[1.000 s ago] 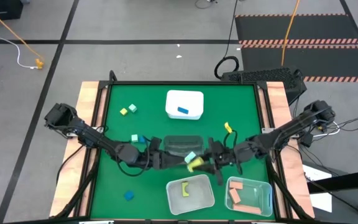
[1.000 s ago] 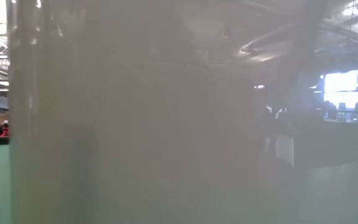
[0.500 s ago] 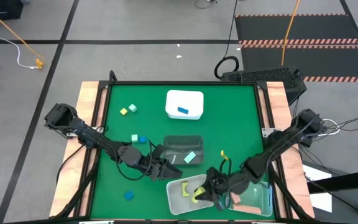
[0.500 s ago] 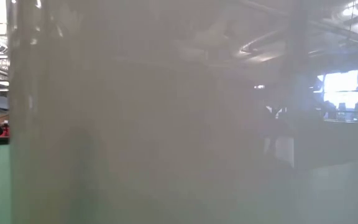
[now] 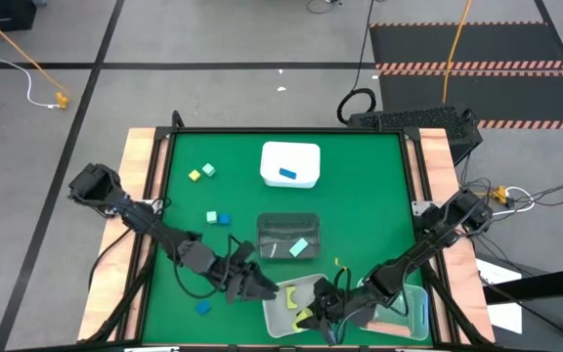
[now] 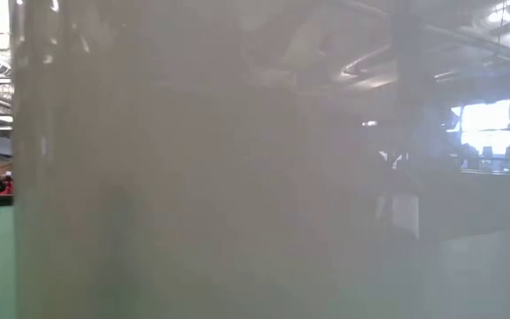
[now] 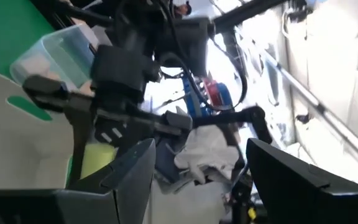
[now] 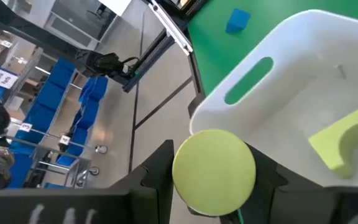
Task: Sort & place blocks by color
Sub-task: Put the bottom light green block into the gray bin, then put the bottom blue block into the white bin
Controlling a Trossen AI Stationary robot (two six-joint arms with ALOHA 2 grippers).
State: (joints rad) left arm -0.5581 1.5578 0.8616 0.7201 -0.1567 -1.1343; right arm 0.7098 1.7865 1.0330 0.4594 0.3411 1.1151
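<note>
**A:** High view first. Which step is this?

**B:** I'd say the drop of a yellow piece. The right gripper (image 5: 317,316) hangs over the white tub (image 5: 275,293) at the table's lower edge in this view, its jaws clamped on a yellow block (image 5: 308,317). The left gripper (image 5: 255,286) sits just beside that tub, on its left. The clear tub (image 5: 416,297) with salmon pieces is in the lower right corner.

**A:** And what's left?

**B:** Loose blocks on the left half: a yellow and green pair (image 5: 201,173), a mint and blue pair (image 5: 218,218), and a blue cube (image 5: 202,307) near the lower left corner.

**A:** Low view?

**B:** A hazy grey surface covers most of it. Nothing of the task shows.

**A:** Left wrist view?

**B:** Its fingers stand apart with nothing between them, looking towards the other arm.

**A:** Right wrist view?

**B:** The yellow block is pinched between the fingers, poised at the tub's rim. A yellow arch block (image 8: 344,143) is already lying inside. Next move, I'd judge, is to release it.

**A:** Any writing?

**B:** Small signs in the room beyond, too small to read. No brands or labels on the tubs or blocks.
</note>
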